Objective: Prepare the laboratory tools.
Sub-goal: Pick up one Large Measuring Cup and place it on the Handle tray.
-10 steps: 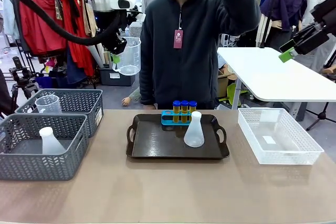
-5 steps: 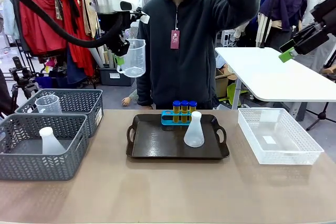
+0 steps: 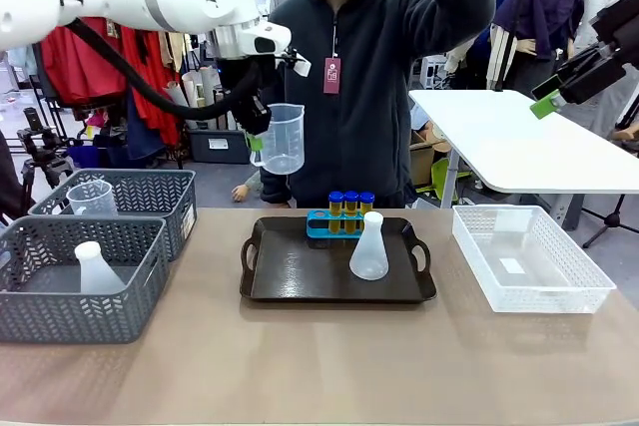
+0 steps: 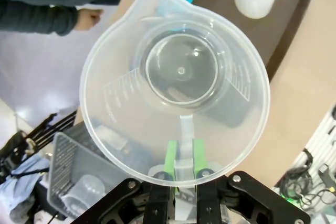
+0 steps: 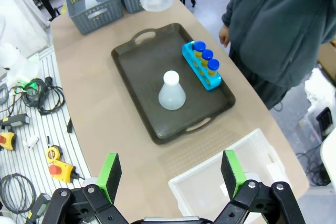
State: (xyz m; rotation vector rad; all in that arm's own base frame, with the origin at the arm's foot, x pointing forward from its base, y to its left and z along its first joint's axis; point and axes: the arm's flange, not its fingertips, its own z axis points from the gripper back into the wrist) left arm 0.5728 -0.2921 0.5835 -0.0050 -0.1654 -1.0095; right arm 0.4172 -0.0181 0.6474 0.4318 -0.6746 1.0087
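My left gripper is shut on the handle of the clear measuring beaker and holds it upright in the air, above and left of the black tray. In the left wrist view I look down into the beaker, with both green pads pinching its handle. On the tray stand a translucent white conical flask and a blue rack holding three amber tubes with blue caps. My right gripper hangs open high over the table's right side, well to the right of the flask and rack.
Two grey baskets sit at the left, one with another flask, the other with another beaker. A white basket lies at the right. A person stands behind the tray with one arm raised.
My left arm has carried the beaker to the right and a little lower, closer to the space above the tray. The right arm has not moved.
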